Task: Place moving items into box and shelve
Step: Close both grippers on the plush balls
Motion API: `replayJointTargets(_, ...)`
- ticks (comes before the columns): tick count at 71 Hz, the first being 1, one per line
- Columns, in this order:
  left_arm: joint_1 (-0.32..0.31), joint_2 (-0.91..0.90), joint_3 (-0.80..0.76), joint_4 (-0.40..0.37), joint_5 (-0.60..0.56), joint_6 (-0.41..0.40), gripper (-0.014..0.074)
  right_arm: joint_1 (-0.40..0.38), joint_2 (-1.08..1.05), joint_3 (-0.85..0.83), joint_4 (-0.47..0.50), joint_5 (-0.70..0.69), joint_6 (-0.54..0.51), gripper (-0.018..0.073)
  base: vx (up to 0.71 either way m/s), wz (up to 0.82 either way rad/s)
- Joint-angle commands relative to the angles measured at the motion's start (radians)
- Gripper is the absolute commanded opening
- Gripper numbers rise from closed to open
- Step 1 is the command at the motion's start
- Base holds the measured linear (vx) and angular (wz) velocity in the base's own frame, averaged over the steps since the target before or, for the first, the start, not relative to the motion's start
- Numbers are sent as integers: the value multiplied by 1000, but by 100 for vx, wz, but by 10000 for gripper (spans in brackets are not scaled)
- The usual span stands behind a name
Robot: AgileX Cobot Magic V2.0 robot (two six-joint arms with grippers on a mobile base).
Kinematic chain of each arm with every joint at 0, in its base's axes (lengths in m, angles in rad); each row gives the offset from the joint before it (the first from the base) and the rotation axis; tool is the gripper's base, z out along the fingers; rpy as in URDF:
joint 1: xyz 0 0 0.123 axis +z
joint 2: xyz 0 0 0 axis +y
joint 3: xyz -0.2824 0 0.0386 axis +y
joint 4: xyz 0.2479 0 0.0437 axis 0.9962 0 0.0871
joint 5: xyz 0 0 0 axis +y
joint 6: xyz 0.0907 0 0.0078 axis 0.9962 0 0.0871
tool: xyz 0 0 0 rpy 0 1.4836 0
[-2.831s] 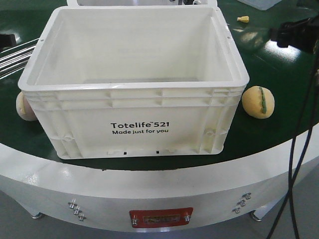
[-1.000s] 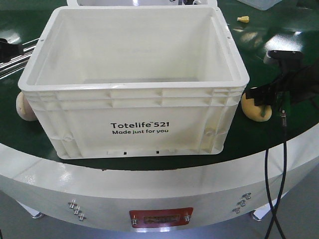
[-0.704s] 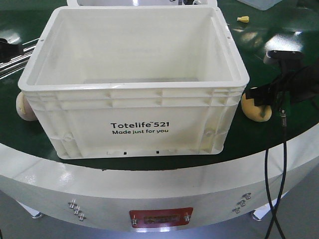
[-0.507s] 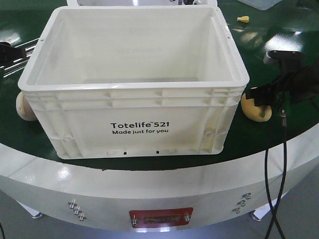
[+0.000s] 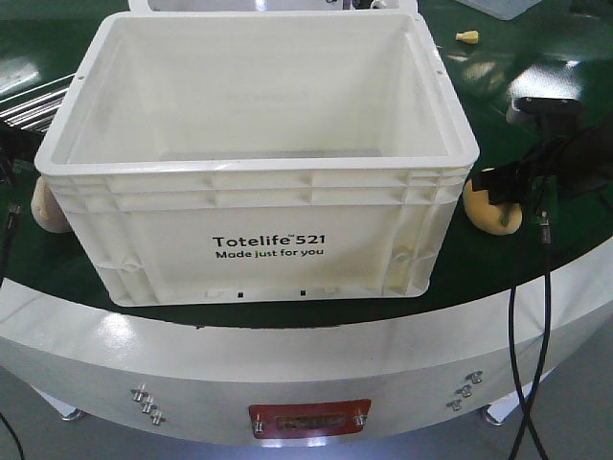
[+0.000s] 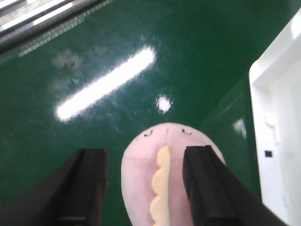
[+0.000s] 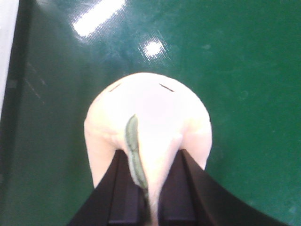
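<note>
In the front view you had the box [image 5: 259, 230] standing open and upright in the middle of the green table [image 5: 536, 278], its printed face towards the table's white curved edge [image 5: 306, 350]. A narrow green strip lay free in front of it, with more open room on either side. The yellow ball [image 5: 498, 220] sat just beside the box's right lower corner, with your right gripper [image 5: 506, 184] over it. The pale pink ball [image 5: 42, 209] peeked out from behind the left corner, touching or nearly touching the wall. Your left gripper [image 5: 13, 153] showed only as a dark shape at the frame edge, so you could not tell its state here. A tiny yellow scrap [image 5: 466, 37] lay far back, and a black cable [image 5: 515, 355] hung over the table's edge.

The left wrist view gave you what the front hid. The left gripper [image 6: 145, 153] stood wide apart above the pale pink ball [image 6: 141, 183], not yet around it, with bare green beside one finger [image 6: 89, 183] and the other overlapping the ball in view. The box's corner [image 6: 277, 117] stood close on the right.

The right wrist view showed the right gripper [image 7: 151, 160] clamped on the yellow ball [image 7: 150, 113], pinching a fold by its green stripe. Glossy green lay open all round, and the box's wall [image 7: 8, 47] was a sliver at the left.
</note>
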Motion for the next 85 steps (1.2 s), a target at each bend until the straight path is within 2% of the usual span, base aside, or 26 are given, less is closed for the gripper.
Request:
replayJointTargets(1, -4, -21, -34, -16, -47, -9, 441, -3, -36, -21, -1, 7, -1, -15, 0, 0)
replayJointTargets(13, -4, 8, -34, -28, -46, -9, 407, -3, -36, -21, -1, 7, -1, -15, 0, 0)
replayJointTargets(27, -4, 52, -34, -76, -45, -9, 372, -3, -36, -21, -1, 7, -9, -15, 0, 0)
replayJointTargets(56, -4, 120, -34, -77, -18, -9, 304, -3, -36, -21, -1, 7, -9, -15, 0, 0)
replayJointTargets(60, -4, 123, -34, -77, -11, -9, 265, -3, -36, -21, -1, 7, -9, -15, 0, 0)
replayJointTargets(76, -4, 137, -34, -77, 16, 16, -27, -3, -36, -21, -1, 7, -9, -15, 0, 0)
replayJointTargets(85, -4, 137, -34, -77, 12, 17, -29, -3, -36, -21, -1, 7, -9, -15, 0, 0)
